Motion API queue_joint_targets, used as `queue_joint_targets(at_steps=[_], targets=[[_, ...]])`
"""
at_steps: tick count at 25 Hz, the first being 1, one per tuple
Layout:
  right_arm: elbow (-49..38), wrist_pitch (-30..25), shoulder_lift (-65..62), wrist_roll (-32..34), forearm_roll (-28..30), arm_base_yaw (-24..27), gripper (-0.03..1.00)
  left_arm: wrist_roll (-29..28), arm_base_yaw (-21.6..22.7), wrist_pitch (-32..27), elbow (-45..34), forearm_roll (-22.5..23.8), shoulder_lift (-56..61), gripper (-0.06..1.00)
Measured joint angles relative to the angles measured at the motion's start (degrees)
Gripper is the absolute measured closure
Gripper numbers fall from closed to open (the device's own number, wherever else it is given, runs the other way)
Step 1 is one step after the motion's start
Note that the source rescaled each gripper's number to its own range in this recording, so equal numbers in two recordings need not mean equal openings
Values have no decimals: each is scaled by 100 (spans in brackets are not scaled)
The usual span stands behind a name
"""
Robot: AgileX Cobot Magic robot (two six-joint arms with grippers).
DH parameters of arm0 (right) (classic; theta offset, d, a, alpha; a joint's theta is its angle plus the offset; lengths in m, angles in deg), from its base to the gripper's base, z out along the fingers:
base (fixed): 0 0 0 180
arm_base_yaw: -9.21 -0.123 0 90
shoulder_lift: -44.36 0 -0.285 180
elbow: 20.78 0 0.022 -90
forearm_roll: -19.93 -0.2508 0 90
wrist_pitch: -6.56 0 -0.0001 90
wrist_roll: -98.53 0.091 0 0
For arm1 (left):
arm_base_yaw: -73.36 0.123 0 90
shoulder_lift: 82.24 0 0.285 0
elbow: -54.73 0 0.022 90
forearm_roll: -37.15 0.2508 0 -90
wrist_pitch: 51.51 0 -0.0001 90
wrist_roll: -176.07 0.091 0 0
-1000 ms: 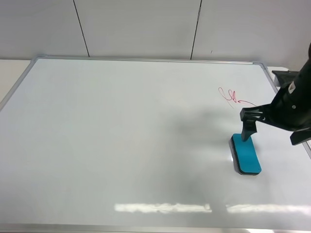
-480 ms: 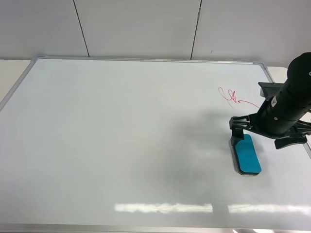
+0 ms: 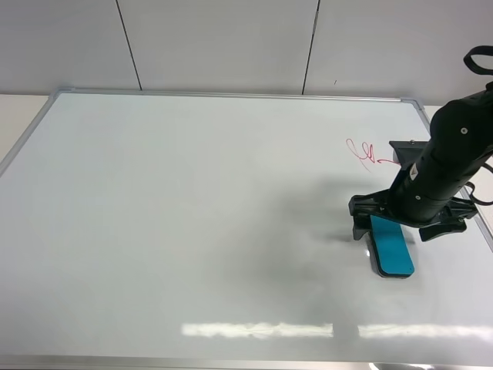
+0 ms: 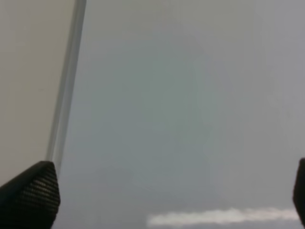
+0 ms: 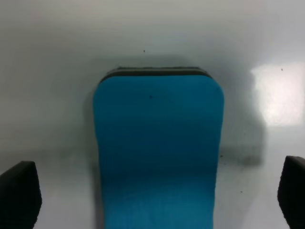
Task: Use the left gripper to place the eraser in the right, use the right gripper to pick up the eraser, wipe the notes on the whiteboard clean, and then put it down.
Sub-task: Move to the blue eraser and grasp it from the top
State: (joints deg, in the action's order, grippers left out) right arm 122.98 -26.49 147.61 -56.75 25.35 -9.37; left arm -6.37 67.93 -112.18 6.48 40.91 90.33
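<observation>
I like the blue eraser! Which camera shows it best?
The right wrist view: the eraser fills it, close up. The high view shows it small, partly behind the right gripper. The left wrist view shows only whiteboard.

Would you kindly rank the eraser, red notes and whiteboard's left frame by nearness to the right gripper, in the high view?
1. eraser, directly below the right gripper.
2. notes, just behind.
3. whiteboard's left frame, far to the left.

Robot lab / office test bay, prob.
Big whiteboard w/ silver frame laid flat as the work surface, plain pale wall panels w/ dark seams behind it, black robot arm over the board's right side.
</observation>
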Motion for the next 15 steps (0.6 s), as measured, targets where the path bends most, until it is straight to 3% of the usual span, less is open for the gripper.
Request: queue_joint_targets(at_steps=[5,7,10,11,13,15], targets=[[0,0,0,18,0,0,-2,0,0,0,0,0,0,-6],[0,-5,12,102,0,0,7,0,0,0,0,0,0,-6],[0,-5,113,299,0,0,36,0,0,0,0,0,0,-6],[0,-5,113,299,0,0,36,0,0,0,0,0,0,-6],[0,-5,204,446,0,0,59,0,0,0,0,0,0,-6],[0,-5,258,551,-6,0,93,0,0,0,0,0,0,-6]])
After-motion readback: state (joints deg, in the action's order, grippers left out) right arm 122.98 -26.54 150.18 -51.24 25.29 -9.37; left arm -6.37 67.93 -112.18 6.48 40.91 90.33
